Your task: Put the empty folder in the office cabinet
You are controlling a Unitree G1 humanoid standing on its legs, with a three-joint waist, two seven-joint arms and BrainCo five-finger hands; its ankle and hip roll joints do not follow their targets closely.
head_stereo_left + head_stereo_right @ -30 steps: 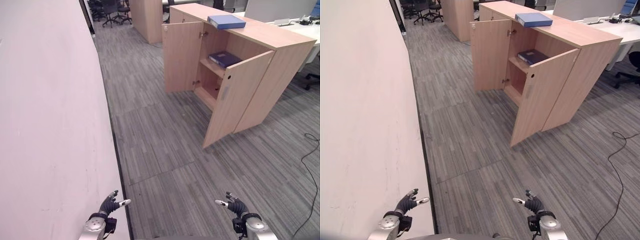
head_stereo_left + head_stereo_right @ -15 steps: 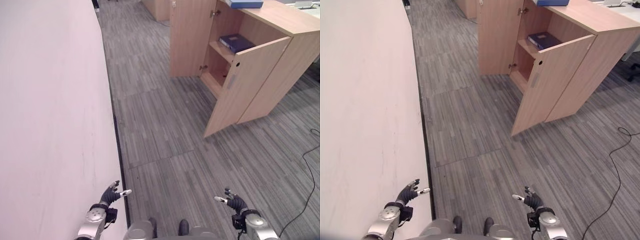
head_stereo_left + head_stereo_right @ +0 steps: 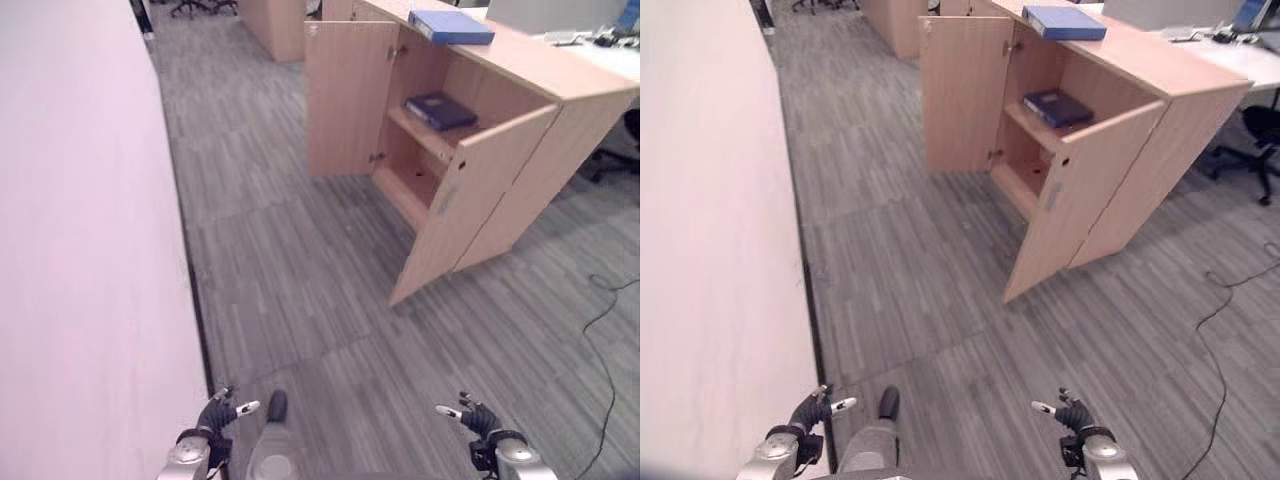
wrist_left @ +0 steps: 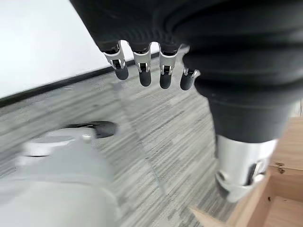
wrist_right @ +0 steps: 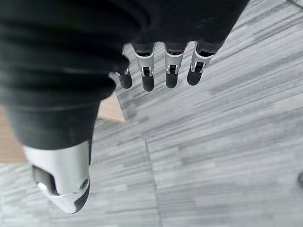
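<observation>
1. Cabinet (image 3: pixel 480 150) of light wood is what we see at the far right in the left eye view, both doors swung open. A dark blue folder (image 3: pixel 441 110) lies flat on its upper shelf, and a lighter blue folder (image 3: pixel 450 26) lies flat on the cabinet's top. We cannot tell which of them is the empty one. A pale wall (image 3: pixel 80 250) runs along the left, and grey striped carpet (image 3: pixel 300 280) covers the floor between.
2. Our left hand (image 3: pixel 218 415) shows at the near left edge and our right hand (image 3: pixel 473 418) at the near right, both high over the carpet, well apart from the cabinet.
3. In the right eye view we see the same layout: cabinet at far right, both folders lying where we described them, hands at the near edge.
4. In the left wrist view our left hand's fingers (image 4: pixel 143 71) hang straight in a row with the thumb apart, holding nothing, carpet beneath them.
5. In the right wrist view our right hand's fingers (image 5: pixel 171 73) are likewise straight and relaxed, with nothing in their grasp, above the carpet.
</observation>
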